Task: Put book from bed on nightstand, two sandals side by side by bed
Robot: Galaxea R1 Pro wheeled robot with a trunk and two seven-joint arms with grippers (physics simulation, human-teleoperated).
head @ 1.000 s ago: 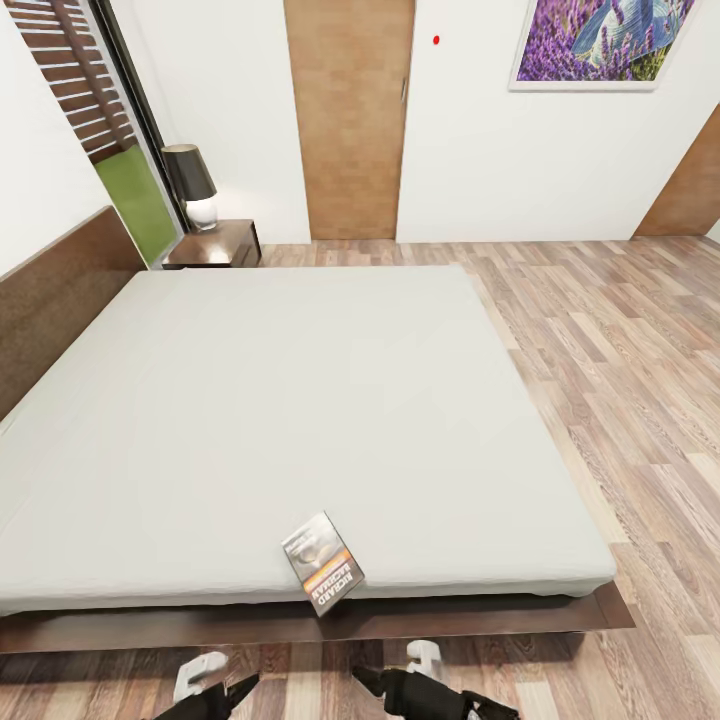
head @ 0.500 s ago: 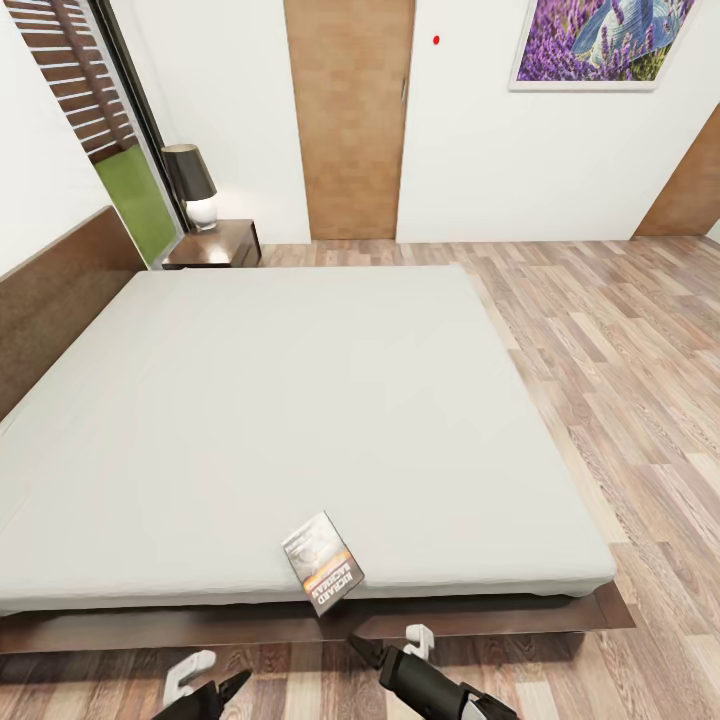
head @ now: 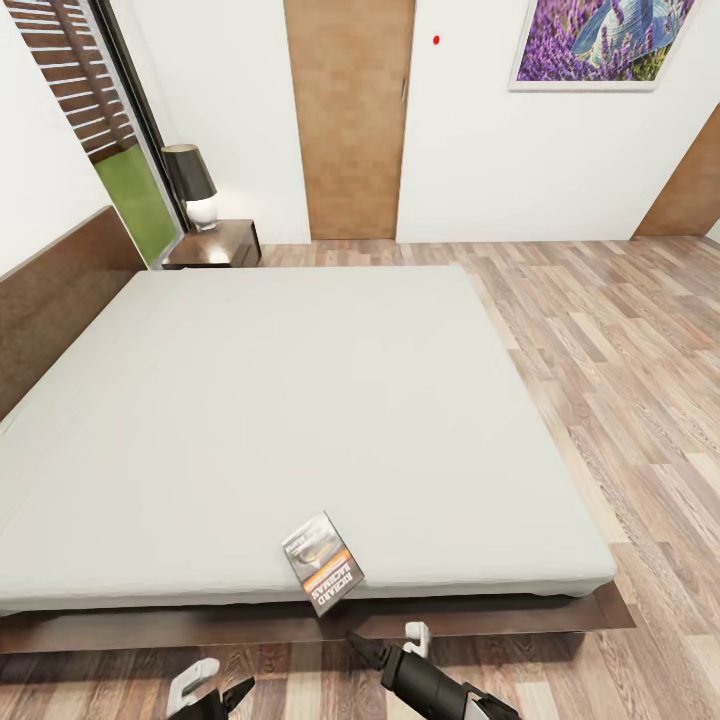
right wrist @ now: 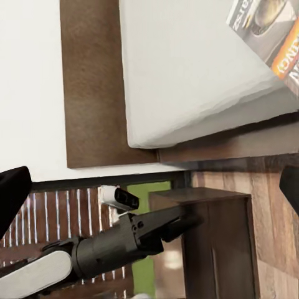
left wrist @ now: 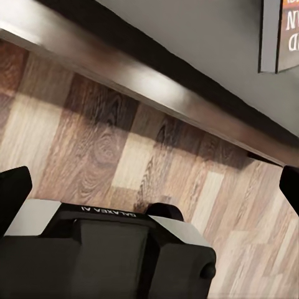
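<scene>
Since half a second ago both grippers are staying almost in place in the head view; the bed [head: 300, 420] and the book [head: 322, 563] are lying unchanged. The book is resting on the mattress at the bed's near edge, its lower corner overhanging, just beyond the right gripper's tips. Both grippers are hovering over the floor [head: 620, 330] with fingers spread, gripping nothing

Dark-shaded lamp [head: 192, 183], framed lavender picture [head: 598, 42], small red wall dot [head: 436, 40].
</scene>
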